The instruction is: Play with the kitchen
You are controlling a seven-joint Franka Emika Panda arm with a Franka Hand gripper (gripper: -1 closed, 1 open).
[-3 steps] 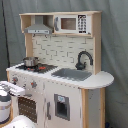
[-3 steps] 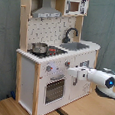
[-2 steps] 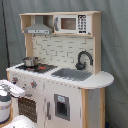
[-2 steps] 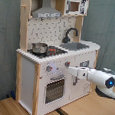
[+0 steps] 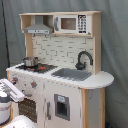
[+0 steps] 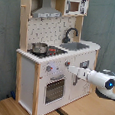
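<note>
White and wood, the toy kitchen (image 6: 56, 53) stands on a wooden tabletop in front of a grey curtain (image 6: 109, 23). A small metal pot (image 6: 40, 48) sits on its stovetop, left of the sink (image 6: 77, 46) in the second exterior view, ready for pretend cooking. The gripper (image 6: 72, 70) reaches to the kitchen's front by the knobs (image 6: 49, 69), likely to turn one. I cannot tell if the gripper is open or closed.

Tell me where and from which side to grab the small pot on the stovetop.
Take the pot by its rim, coming straight down from above. It stands upright and open-topped on the stovetop, with clear space below the range hood. Whether it has a usable handle cannot be told.
</note>
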